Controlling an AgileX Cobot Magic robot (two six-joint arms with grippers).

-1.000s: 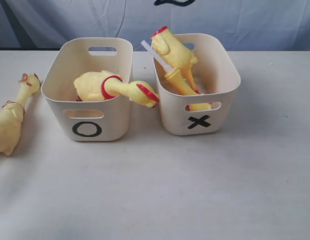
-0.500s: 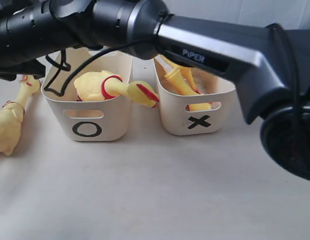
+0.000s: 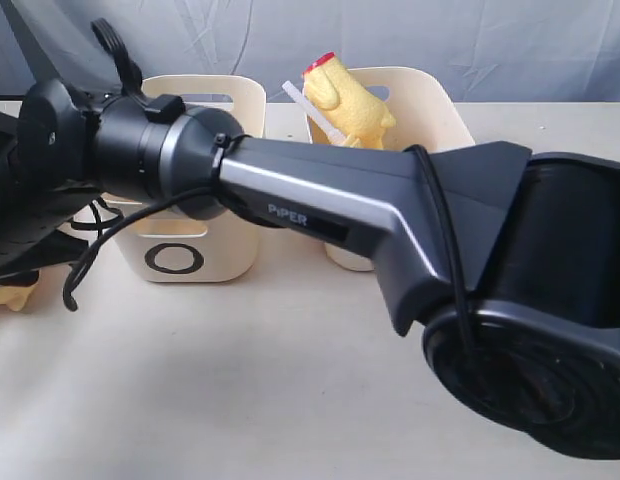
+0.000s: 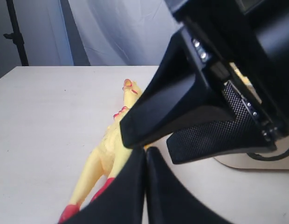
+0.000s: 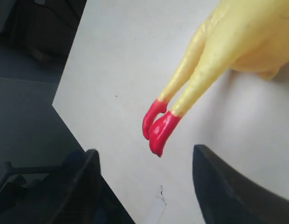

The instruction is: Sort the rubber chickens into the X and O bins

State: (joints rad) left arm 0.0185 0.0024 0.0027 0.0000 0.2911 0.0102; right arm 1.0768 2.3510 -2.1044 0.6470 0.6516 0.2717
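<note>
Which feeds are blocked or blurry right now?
Exterior view: dark robot arm hides most of the cream plastic O bin and X bin. Left wrist view: yellow rubber chicken sharp, that arm crowds it. Right wrist view: right gripper blurred, chicken's red feet crisp.

Table [image 3: 240, 385]: O bin [image 3: 216, 256], other bin [image 3: 436, 100], 1 chicken [image 4: 105, 156].

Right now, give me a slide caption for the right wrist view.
Open right hand faces the red feet of a rubber chicken lying on the white table.
</note>
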